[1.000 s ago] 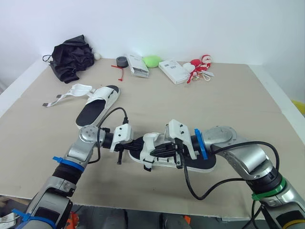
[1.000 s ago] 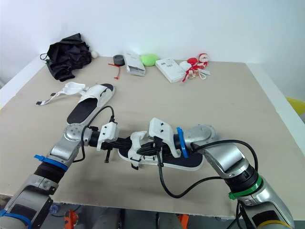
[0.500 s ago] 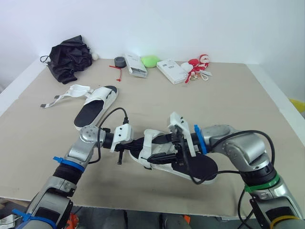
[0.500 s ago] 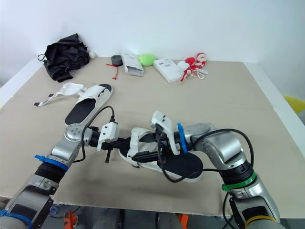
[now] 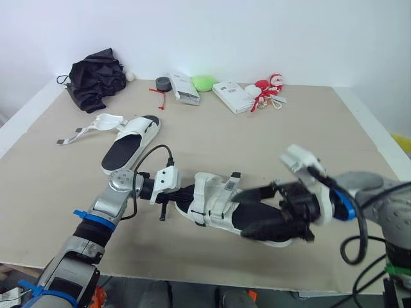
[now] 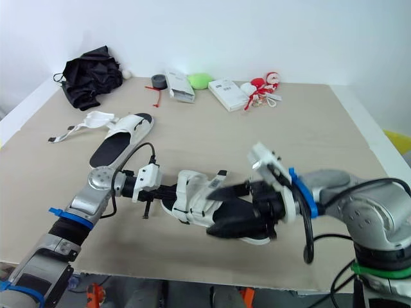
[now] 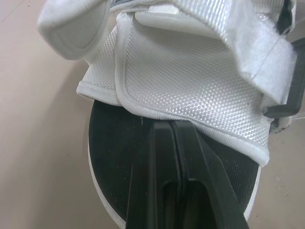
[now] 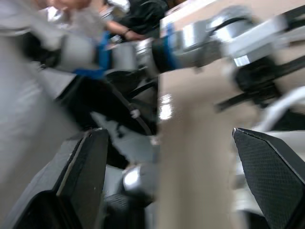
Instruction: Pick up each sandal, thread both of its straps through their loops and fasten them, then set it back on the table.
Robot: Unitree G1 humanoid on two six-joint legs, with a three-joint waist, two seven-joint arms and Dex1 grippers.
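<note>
A white-strapped sandal with a black footbed (image 5: 215,204) lies near the table's front edge. My left gripper (image 5: 182,196) is shut; in its wrist view the fingers (image 7: 172,143) lie together on the footbed, tips against the edge of the white upper (image 7: 190,81). I cannot tell whether they pinch anything. My right gripper (image 5: 241,215) stands wide open to the sandal's right, its two fingers spread either side of the heel end and holding nothing. The second sandal (image 5: 130,140) lies farther back on the left, its strap (image 5: 80,131) trailing loose.
Along the back edge lie a black cloth bundle (image 5: 96,77), a tape roll (image 5: 162,82), two white boxes (image 5: 185,88) (image 5: 233,96), a green object (image 5: 204,82) and a red-and-white toy (image 5: 266,90). The table's front edge (image 5: 192,273) runs just below the sandal.
My right gripper has opened, let go of the sandal's strap and drawn back to the right. The sandal has shifted slightly. The left arm has stayed put.
</note>
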